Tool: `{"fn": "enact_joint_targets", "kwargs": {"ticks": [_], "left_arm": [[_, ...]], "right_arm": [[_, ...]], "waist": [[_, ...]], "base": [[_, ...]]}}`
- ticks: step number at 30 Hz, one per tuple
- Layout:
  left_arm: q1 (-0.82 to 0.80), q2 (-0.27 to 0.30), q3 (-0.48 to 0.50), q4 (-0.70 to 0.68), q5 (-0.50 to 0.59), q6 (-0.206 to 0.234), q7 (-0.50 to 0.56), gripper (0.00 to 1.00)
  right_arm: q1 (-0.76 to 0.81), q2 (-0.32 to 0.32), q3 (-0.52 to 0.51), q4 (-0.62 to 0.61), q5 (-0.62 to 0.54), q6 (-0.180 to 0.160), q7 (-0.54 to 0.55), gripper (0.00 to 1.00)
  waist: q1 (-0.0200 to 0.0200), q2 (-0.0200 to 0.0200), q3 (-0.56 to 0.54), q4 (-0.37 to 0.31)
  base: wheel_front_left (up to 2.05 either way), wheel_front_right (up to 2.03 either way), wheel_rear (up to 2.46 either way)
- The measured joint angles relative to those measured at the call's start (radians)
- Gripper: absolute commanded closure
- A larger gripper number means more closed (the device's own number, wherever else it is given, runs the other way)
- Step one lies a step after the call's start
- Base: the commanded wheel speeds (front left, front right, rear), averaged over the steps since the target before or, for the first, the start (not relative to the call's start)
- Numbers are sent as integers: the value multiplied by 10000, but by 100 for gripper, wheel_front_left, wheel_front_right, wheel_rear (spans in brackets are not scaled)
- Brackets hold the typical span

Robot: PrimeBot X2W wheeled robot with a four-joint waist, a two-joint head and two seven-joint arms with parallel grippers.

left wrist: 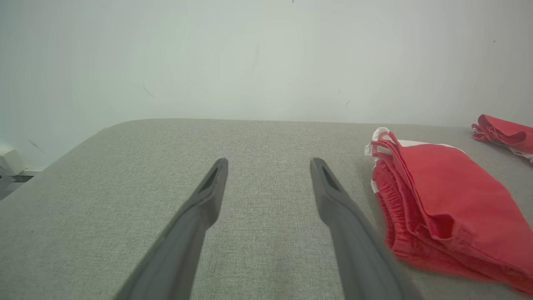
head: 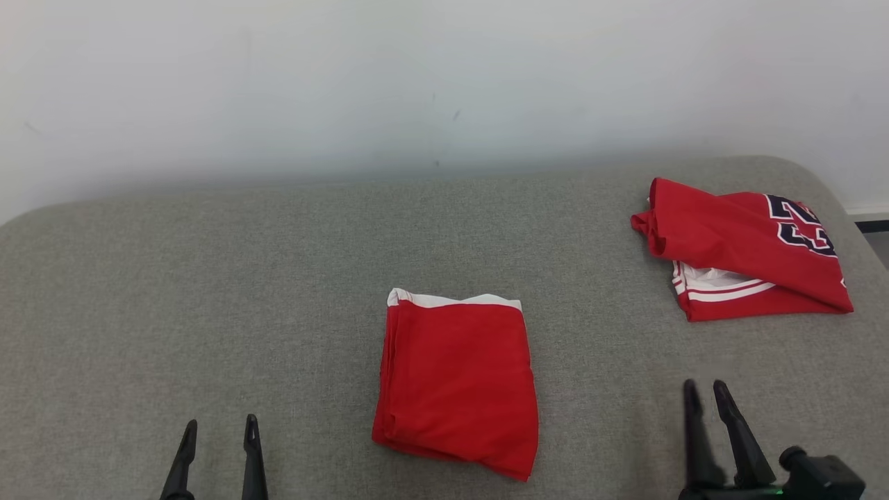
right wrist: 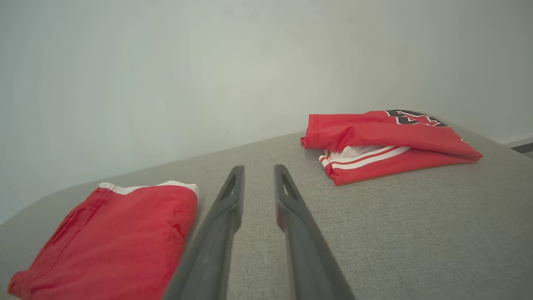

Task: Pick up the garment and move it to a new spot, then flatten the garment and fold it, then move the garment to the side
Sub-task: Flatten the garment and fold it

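The left gripper point(head: 221, 422) hovers to the left of the folded red garment point(head: 458, 385), near its closer edge. Its two dark fingers are spread wide, with bare grey fabric between them. It grips nothing and touches nothing. In the left wrist view the garment's stacked edges lie just beside the right-hand finger point(left wrist: 354, 233), though I cannot tell whether they touch.

The right gripper point(head: 703, 385) sits to the right of the garment, also near its closer edge. Its fingers are parted by a narrow gap with nothing in it, so it carries no cloth.

The garment itself lies flat on the grey padded surface point(head: 208, 278) between the two grippers. It is folded into a compact rectangle with a white band along its far edge.

A second red garment point(head: 743, 243) with white stripes and dark lettering lies loosely folded, well apart from the first, to its right and farther back.

The bottom edge of the head view cuts off both grippers' bases. The lettering on the second garment is partly folded under and cannot be read. In the left wrist view the frame edge clips that garment, and in the right wrist view a finger hides the near corner of the folded garment. A pale object point(left wrist: 10, 162) past the surface's edge, far left of the garment, is too clipped to identify.
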Motion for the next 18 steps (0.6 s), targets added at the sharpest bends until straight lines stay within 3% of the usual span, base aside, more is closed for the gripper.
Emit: {"fn": "enact_joint_targets", "kwargs": {"ticks": [1,2,18], "left_arm": [[-1,2,25,-15,4,-6,0,0],[3,-2,35,-25,6,-10,0,0],[228,-4,-188,-84,84,90,0,0]], "right_arm": [[85,50,50,4,-29,0,-2,12],[163,79,75,4,-56,0,-2,2],[421,249,268,372,-637,0,-2,0]], "waist": [[0,0,-17,-19],[0,0,-32,-32],[0,0,-212,184]], "base": [[0,0,0],[0,0,0],[0,0,0]]}}
